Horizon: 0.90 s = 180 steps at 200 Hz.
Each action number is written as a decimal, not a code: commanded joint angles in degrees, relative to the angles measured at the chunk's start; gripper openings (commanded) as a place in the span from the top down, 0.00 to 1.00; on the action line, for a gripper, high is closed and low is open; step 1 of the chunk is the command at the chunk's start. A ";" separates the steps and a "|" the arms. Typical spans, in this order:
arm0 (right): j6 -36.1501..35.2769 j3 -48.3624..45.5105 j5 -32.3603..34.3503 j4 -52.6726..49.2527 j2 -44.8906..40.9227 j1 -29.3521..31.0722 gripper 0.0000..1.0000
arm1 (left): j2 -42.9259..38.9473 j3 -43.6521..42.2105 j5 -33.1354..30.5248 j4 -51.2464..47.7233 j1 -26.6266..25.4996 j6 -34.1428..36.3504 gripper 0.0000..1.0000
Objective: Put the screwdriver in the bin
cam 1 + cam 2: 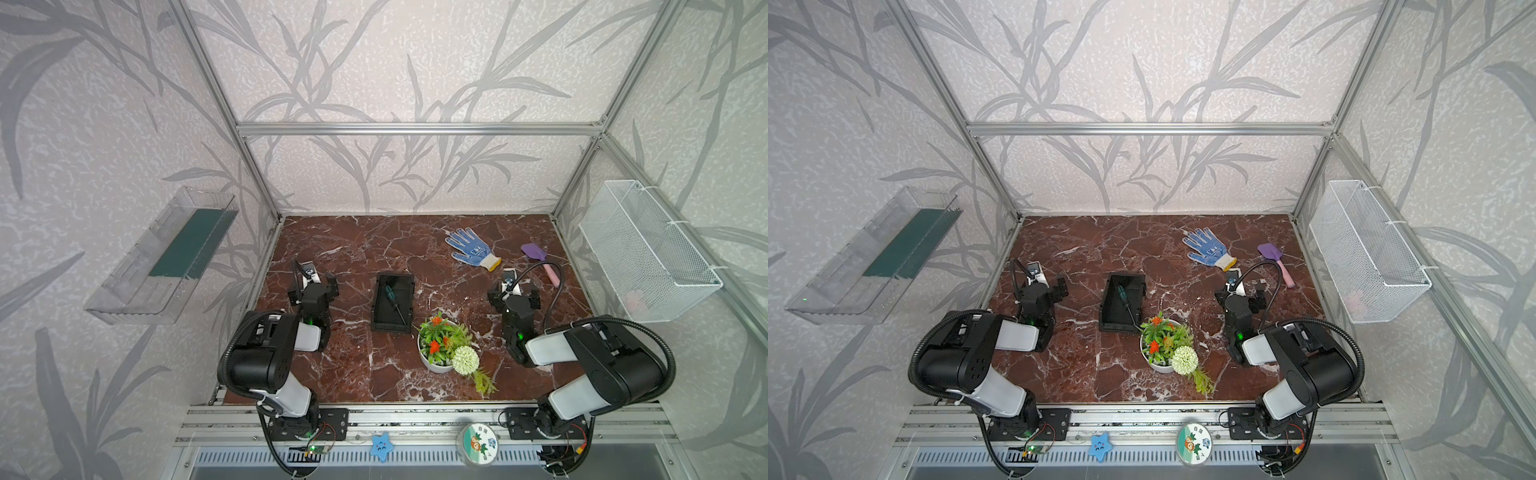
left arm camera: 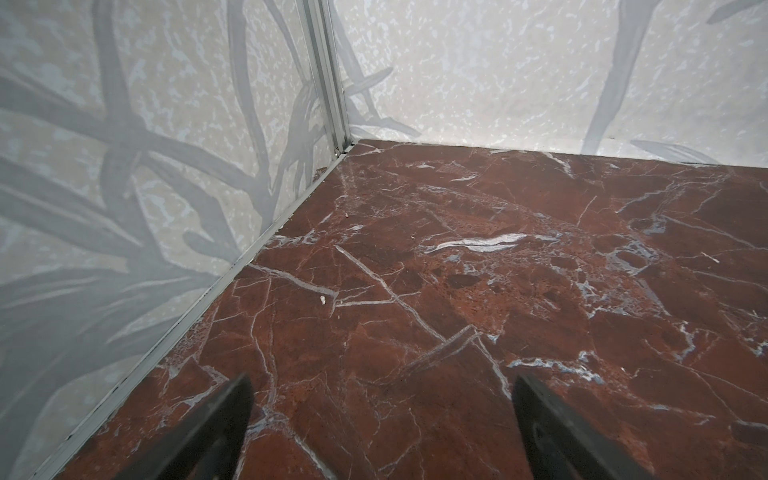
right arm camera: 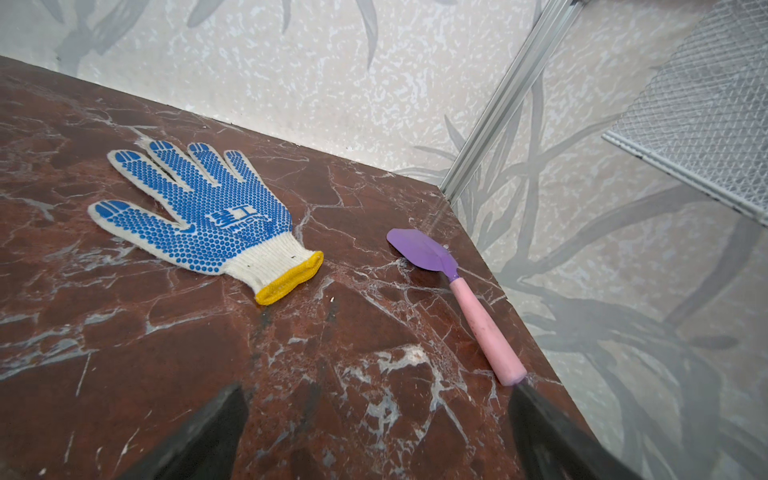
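Observation:
The screwdriver (image 1: 395,303) (image 1: 1127,305), with a teal-green and black handle and a thin dark shaft, lies slantwise inside the bin (image 1: 376,307) (image 1: 1106,307), a shallow black tray at the middle of the marble table in both top views. My left gripper (image 1: 313,286) (image 1: 1042,291) rests to the left of the bin, apart from it, open and empty; its wrist view (image 2: 382,386) shows only bare marble between the fingers. My right gripper (image 1: 514,293) (image 1: 1241,295) (image 3: 376,390) stands to the right of the bin, open and empty. Neither wrist view shows the screwdriver or the bin.
A white pot of artificial flowers (image 1: 444,345) stands just right of the bin's near corner. A blue-dotted work glove (image 1: 471,247) (image 3: 199,212) and a purple spatula with pink handle (image 1: 540,259) (image 3: 478,316) lie at the back right. A white mesh basket (image 1: 648,253) and a clear bin (image 1: 166,257) hang on the side walls.

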 commanded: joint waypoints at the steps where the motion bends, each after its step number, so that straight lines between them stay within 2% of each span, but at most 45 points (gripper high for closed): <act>1: 0.42 -1.47 -4.15 8.29 0.76 -0.71 0.01 | -0.52 0.37 0.37 -0.48 0.18 -0.27 0.01; 24: 1.33 -2.39 -10.14 9.09 0.98 -2.90 0.01 | -0.52 0.39 0.39 -0.43 0.21 -0.27 0.01; 44: 5.05 -0.90 -17.94 3.33 1.02 -7.16 0.01 | -0.52 0.41 0.41 -0.44 0.19 -0.27 0.01; 80: 4.65 2.51 -17.75 2.36 4.51 -8.33 0.01 | -0.52 0.36 0.34 -0.44 0.20 -0.25 0.01; 91: 5.61 5.27 -19.15 -3.34 4.01 -9.55 0.01 | -0.52 0.34 0.38 -0.48 0.25 -0.28 0.01; 109: 10.17 7.99 -33.08 -14.73 0.62 -16.53 0.01 | -0.52 0.34 0.39 -0.50 0.23 -0.28 0.01; 126: 9.62 8.55 -33.05 -16.96 -0.07 -16.46 0.01 | -0.52 0.38 0.41 -0.48 0.25 -0.28 0.01; 160: 8.51 6.75 -31.05 -9.84 2.20 -15.35 0.01 | -0.52 0.34 0.45 -0.46 0.26 -0.27 0.01; 180: 8.23 6.70 -30.04 -9.68 2.23 -14.67 0.01 | -0.52 0.34 0.33 -0.48 0.23 -0.28 0.01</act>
